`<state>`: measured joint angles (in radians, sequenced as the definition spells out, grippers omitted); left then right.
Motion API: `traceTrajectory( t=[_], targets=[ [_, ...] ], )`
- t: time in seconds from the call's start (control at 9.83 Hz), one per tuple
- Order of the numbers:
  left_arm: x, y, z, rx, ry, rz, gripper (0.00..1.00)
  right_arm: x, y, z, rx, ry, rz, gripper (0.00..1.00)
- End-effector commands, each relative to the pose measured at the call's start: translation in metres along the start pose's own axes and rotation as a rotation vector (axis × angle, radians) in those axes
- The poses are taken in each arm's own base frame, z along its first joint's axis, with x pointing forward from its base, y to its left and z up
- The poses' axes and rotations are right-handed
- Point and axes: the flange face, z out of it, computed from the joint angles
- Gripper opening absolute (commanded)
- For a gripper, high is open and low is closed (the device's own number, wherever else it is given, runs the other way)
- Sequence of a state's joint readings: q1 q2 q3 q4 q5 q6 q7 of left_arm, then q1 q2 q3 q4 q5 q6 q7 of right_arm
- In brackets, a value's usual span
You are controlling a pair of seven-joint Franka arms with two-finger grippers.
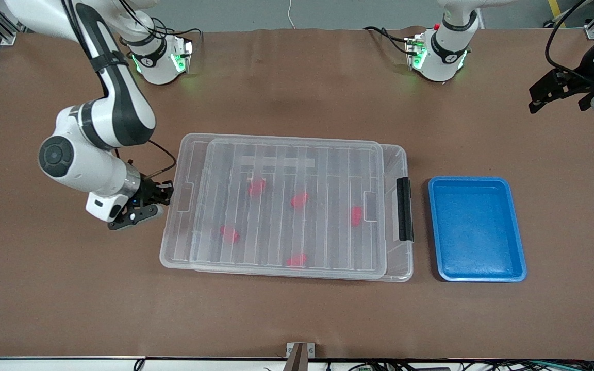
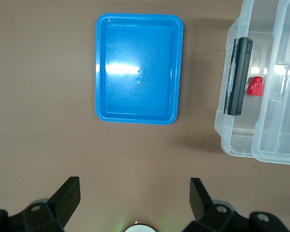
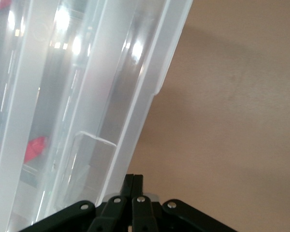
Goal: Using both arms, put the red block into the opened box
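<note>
Red blocks (image 1: 297, 200) are seen inside the box (image 1: 173, 242), under its shifted lid (image 1: 297, 154). Right hand (image 1: 165, 195), clenched, is pressed at the box's end; lid could slip or jam. Left hand (image 2: 133, 193), released, waits above the desk (image 1: 70, 309).

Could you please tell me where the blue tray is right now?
In the front view, the blue tray sits on the table beside the clear box, at its black clip handle end, toward the left arm's end.

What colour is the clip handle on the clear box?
Black clip handle; clearest in the front view.
</note>
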<state>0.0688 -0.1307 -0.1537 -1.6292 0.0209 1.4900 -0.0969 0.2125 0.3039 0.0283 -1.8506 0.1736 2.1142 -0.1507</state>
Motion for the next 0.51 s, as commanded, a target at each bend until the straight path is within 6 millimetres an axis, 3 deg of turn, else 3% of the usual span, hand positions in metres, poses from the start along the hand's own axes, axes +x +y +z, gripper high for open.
traceTrajectory(
  t=[0.0,0.2,0.31,0.41],
  targets=[
    [0.004,0.000,0.015,-0.009,-0.041,-0.008,1.00,0.010,-0.022,0.003,0.014,0.008,0.033,0.00],
    [0.006,0.001,0.012,-0.015,-0.030,-0.020,1.00,0.010,-0.036,0.004,0.013,0.008,0.039,0.00],
    [0.006,0.002,0.011,-0.013,-0.030,-0.005,1.00,0.010,-0.029,0.003,0.013,0.003,0.048,0.05],
    [0.006,0.002,0.012,-0.013,-0.031,0.008,1.00,0.013,-0.023,-0.005,0.012,0.013,0.057,0.52]
  ],
)
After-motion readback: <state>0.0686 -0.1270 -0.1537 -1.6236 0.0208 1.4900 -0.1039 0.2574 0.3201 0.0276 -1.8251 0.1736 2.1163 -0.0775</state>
